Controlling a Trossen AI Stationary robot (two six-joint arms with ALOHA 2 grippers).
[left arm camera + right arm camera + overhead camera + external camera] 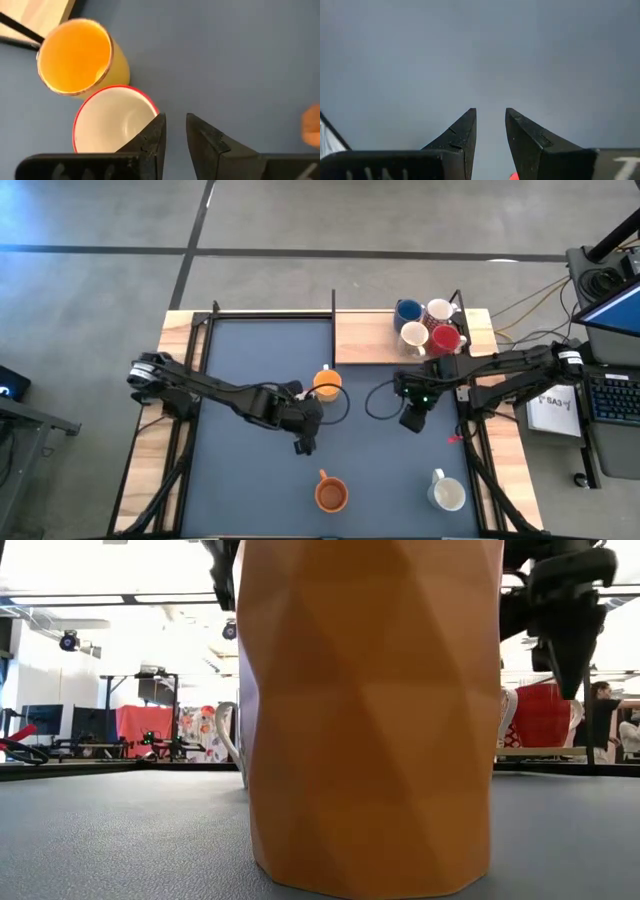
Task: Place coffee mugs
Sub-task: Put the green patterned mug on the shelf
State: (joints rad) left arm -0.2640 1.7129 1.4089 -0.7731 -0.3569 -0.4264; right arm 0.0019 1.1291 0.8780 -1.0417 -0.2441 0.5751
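Our left hand (175, 131), narrowly parted and empty, is higher than the white mug's rim and clear of it; lifting would not topple it.

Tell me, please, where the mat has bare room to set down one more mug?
The mat's near left part, left of the orange-brown mug, is bare, and so is its far left corner. Another gap lies between that mug and the white mug. It is crowded around the yellow-orange mug and on the wooden board.

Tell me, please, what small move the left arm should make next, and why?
Probably lift straight up and away: the left pincer stands open with nothing between its fingers, above and off to the side of the red-rimmed white mug, which rests upright on the mat against the yellow mug.
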